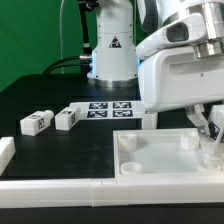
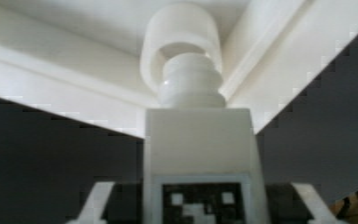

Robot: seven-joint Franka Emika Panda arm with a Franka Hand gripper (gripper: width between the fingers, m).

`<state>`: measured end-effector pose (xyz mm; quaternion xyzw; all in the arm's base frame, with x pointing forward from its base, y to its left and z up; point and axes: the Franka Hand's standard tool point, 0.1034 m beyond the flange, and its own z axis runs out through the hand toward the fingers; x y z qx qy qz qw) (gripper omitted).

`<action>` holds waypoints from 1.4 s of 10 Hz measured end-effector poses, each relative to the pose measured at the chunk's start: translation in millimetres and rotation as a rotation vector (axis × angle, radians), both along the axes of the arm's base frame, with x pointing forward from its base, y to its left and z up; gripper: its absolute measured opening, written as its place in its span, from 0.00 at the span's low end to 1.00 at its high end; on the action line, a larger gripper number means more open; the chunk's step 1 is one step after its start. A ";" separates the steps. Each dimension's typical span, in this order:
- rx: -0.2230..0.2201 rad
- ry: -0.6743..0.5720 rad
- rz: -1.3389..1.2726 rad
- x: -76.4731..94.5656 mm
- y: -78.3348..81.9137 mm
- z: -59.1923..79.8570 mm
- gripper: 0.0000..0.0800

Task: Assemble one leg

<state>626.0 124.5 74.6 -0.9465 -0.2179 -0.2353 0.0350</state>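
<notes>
Matt white plastic leg [image 2: 201, 145] and panel [image 1: 165, 163]; matt black tabletop [image 1: 70, 160].

Black table [image 1: 70, 150], matt top. Marker board [image 1: 110, 107]: thin, flat, white, with several black-and-white tags, lying on the table towards the back. Large white square panel [image 1: 160, 172]: tray-like with a raised rim and round sockets at the corners, flat on the table at the exterior view's right. White rail [image 1: 50, 187] along the table's near edge. Green backdrop [image 1: 30, 40] behind, with a black cable [image 1: 62, 63] running in front of it.
</notes>
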 end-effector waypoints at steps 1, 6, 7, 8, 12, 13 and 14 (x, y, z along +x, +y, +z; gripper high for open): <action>0.000 0.001 -0.001 -0.8 -0.4 -3.1 0.36; 0.008 -0.075 -0.013 -0.3 -5.4 -10.7 0.36; 0.015 -0.125 -0.020 -2.9 -5.7 -11.4 0.36; 0.015 -0.132 -0.023 -8.7 -7.2 -18.0 0.36; 0.013 -0.111 -0.020 -7.8 -7.0 -18.6 0.68; 0.013 -0.111 -0.020 -7.8 -7.0 -18.6 0.78; 0.013 -0.111 -0.020 -7.9 -7.0 -18.8 0.80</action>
